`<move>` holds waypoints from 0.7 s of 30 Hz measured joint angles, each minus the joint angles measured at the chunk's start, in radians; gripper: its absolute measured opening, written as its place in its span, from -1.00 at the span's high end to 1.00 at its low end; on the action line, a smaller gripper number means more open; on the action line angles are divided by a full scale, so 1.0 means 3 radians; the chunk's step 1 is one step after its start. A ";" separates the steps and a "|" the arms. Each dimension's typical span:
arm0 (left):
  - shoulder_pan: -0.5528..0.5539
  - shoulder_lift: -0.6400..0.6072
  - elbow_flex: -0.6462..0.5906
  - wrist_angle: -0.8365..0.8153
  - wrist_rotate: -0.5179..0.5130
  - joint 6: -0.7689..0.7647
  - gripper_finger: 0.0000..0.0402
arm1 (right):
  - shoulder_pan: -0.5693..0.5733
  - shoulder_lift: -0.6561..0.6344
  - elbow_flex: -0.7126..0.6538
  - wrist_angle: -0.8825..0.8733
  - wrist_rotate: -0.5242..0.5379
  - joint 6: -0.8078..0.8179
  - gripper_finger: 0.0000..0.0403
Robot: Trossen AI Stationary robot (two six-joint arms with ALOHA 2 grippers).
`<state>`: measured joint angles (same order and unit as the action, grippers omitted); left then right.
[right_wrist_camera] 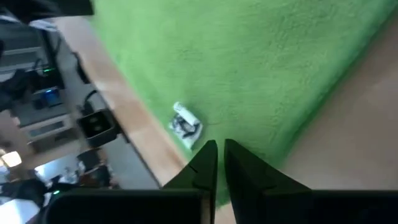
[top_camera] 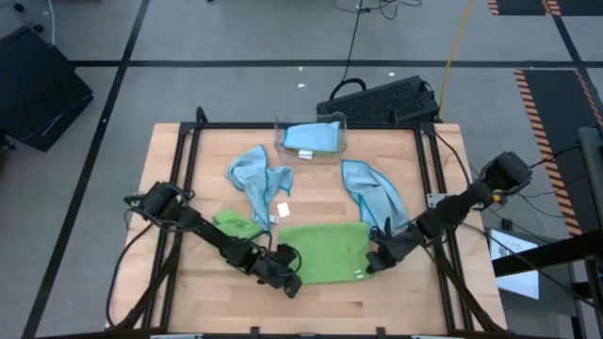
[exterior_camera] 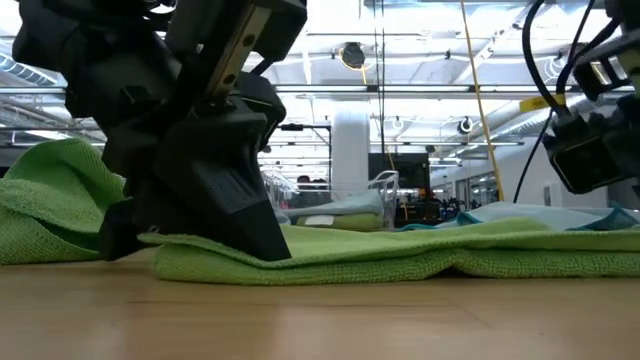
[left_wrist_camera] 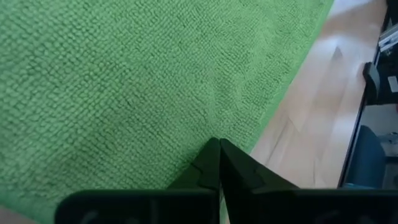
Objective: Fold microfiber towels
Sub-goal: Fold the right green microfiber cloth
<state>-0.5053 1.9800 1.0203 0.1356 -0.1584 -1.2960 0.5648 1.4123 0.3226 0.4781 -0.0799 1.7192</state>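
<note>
A lime green microfiber towel (top_camera: 325, 251) lies spread flat near the table's front edge. My left gripper (top_camera: 292, 277) is shut at its near left corner. My right gripper (top_camera: 373, 262) is shut at its near right corner, beside the small white tag (right_wrist_camera: 185, 126). Left of the flat towel lies a second green towel (top_camera: 236, 224), crumpled. Behind them lie two light blue towels (top_camera: 259, 179) (top_camera: 373, 193) in loose heaps, and a third blue one (top_camera: 311, 137) sits in the clear bin (top_camera: 341, 141). My left gripper comes slanting down from the table's left, its fingertips (left_wrist_camera: 211, 155) together on the towel's near left corner (left_wrist_camera: 205, 127). The corner lies on the table (exterior_camera: 230, 245); the fingers hide whether cloth is pinched between them. My right gripper slants down from the table's right. Its fingertips (right_wrist_camera: 208, 155) close on the towel's edge near the tagged corner (right_wrist_camera: 249, 146), and green cloth shows in the slit between them. The towel lies flat on the table there.
Bare wood (top_camera: 377, 301) runs along the near edge in front of the flat towel. A black frame rail (top_camera: 283, 125) borders the tabletop, and a dark keyboard-like case (top_camera: 382, 99) sits beyond the far right corner.
</note>
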 joint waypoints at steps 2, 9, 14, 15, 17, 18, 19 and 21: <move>0.0003 -0.0039 -0.0002 -0.0021 0.0075 0.0002 0.90 | 0.0000 0.0000 -0.0008 0.0093 0.0000 0.0028 0.90; -0.0014 -0.0371 -0.0005 -0.0158 -0.0013 0.0172 0.90 | -0.0005 -0.0391 -0.0007 0.0033 0.0111 0.0144 0.90; 0.0041 -0.0663 -0.0006 -0.0534 -0.0194 0.0266 0.98 | -0.0006 -0.0798 -0.0007 -0.0224 0.0349 0.0159 0.90; 0.0066 -0.0721 -0.0006 -0.0633 -0.0211 0.0246 0.98 | -0.0007 -0.0882 -0.0004 -0.0299 0.0380 0.0159 0.90; 0.0131 -0.0830 -0.0006 -0.0859 -0.0243 0.0186 0.95 | -0.0008 -0.1059 0.0038 -0.0565 0.0447 0.0145 0.90; 0.0179 -0.0875 -0.0006 -0.0979 -0.0231 0.0158 0.91 | -0.0013 -0.1149 0.0069 -0.0719 0.0468 0.0123 0.90; 0.0247 -0.0926 -0.0006 -0.1109 -0.0167 0.0128 0.85 | -0.0018 -0.1229 0.0112 -0.0860 0.0513 0.0099 0.90; 0.0404 -0.1041 -0.0006 -0.1411 0.0008 0.0135 0.69 | -0.0040 -0.1381 0.0169 -0.1093 0.0537 0.0059 0.90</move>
<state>-0.3841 1.6679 1.0183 -0.2878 -0.1560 -1.2554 0.5527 0.9979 0.3733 0.1502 0.0811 1.7369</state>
